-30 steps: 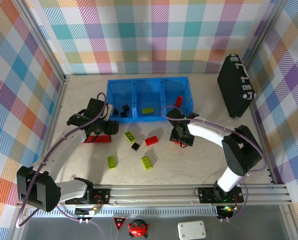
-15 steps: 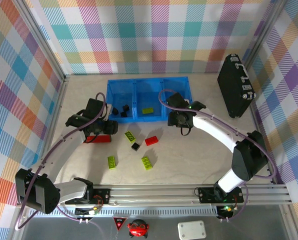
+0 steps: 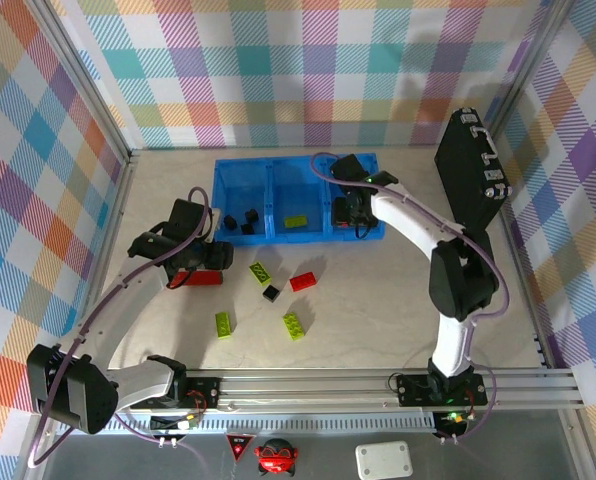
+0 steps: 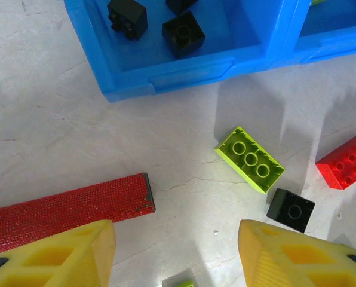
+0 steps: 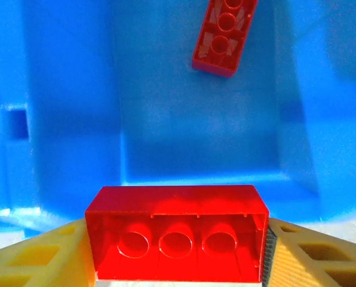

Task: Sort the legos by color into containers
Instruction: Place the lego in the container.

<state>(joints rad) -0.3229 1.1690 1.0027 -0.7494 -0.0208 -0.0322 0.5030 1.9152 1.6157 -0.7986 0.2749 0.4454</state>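
- The right gripper is held wide on a red studded plastic brick, gripped at its two ends by the yellow fingers.
- In the last second this arm has lifted from the table and swung back. The brick now hangs above the right bin of the translucent blue three-bin tray, toward its near wall.
- Another red brick already lies in that bin, so I judge the carry nearly done. Opening here should drop the brick with its own colour.
- The left gripper has barely moved. It stands wide and empty above the table, beside the long red bar.
- Still loose on the table are a red piece, a black cube and a lime-green brick, with two more lime ones nearer the arms.
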